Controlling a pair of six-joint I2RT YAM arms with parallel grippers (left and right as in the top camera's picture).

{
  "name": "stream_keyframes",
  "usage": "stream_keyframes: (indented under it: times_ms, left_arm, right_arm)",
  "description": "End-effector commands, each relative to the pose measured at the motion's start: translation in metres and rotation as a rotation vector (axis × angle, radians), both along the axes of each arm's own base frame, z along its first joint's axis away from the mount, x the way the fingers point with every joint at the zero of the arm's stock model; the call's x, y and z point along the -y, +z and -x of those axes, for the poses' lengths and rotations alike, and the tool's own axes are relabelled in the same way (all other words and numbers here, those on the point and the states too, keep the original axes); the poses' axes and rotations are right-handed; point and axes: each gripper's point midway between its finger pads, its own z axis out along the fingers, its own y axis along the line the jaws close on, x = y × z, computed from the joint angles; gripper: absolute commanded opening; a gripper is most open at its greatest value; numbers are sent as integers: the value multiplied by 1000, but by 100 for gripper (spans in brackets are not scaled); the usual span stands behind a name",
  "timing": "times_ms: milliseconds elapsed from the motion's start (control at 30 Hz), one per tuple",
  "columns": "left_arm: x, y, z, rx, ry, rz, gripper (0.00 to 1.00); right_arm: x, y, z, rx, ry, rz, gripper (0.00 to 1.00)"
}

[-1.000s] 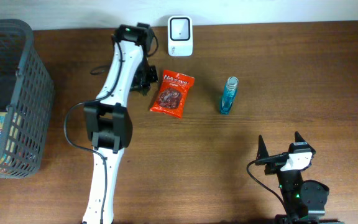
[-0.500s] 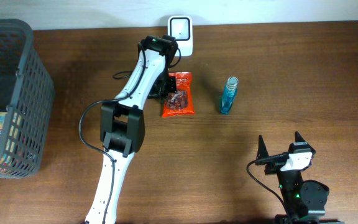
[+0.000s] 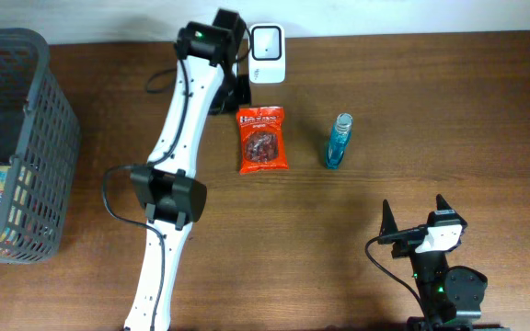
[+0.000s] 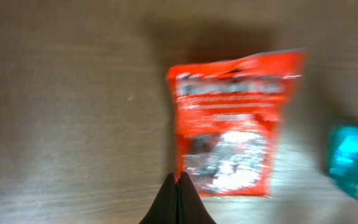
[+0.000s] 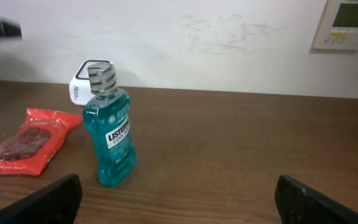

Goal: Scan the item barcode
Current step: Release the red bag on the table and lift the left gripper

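Red foil snack packet flat on brown wooden table, just robot-side of white box scanner, long axis toward scanner. Left gripper pinched together, empty, beside packet's scanner end; far nearer than wide-open right gripper.

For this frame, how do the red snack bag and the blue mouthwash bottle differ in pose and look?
The red snack bag lies flat, while the mouthwash bottle stands upright. The bag is an opaque red pouch; the bottle is clear plastic holding blue liquid. The bag lies closer to the white scanner than the bottle does. Both rest on the wooden table, apart from each other.
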Motion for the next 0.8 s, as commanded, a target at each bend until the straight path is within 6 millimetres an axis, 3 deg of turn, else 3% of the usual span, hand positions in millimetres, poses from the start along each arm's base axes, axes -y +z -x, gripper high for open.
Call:
stream_keyframes:
  times_ms: [0,67,100,200,233,300,367,467,767]
  left_arm:
    - [10,79,1,175,-58,108,2]
    - [9,103,5,224,-78,119,12]
    - [8,120,9,266,-128,116,31]
    - [9,151,19,335,-202,134,62]
    - [9,161,22,355,-206,141,65]
    - [6,180,30,391,-207,147,82]
    - [4,187,36,396,-206,148,86]
    - [-1,185,47,357,-205,135,88]
    - [3,124,74,108,-224,97,99]
  right_arm:
    - [2,-3,0,-3,-12,-4,98]
    - [2,-3,0,-3,-12,-4,98]
    - [2,-3,0,-3,-12,-4,98]
    - [2,-3,0,-3,-12,-4,98]
    - [2,-3,0,-3,-12,-4,98]
    - [2,-3,0,-3,-12,-4,98]
    - [2,-3,0,-3,-12,-4,98]
    - [2,-3,0,-3,-12,-4,98]
    - [2,-3,0,-3,-12,-4,98]
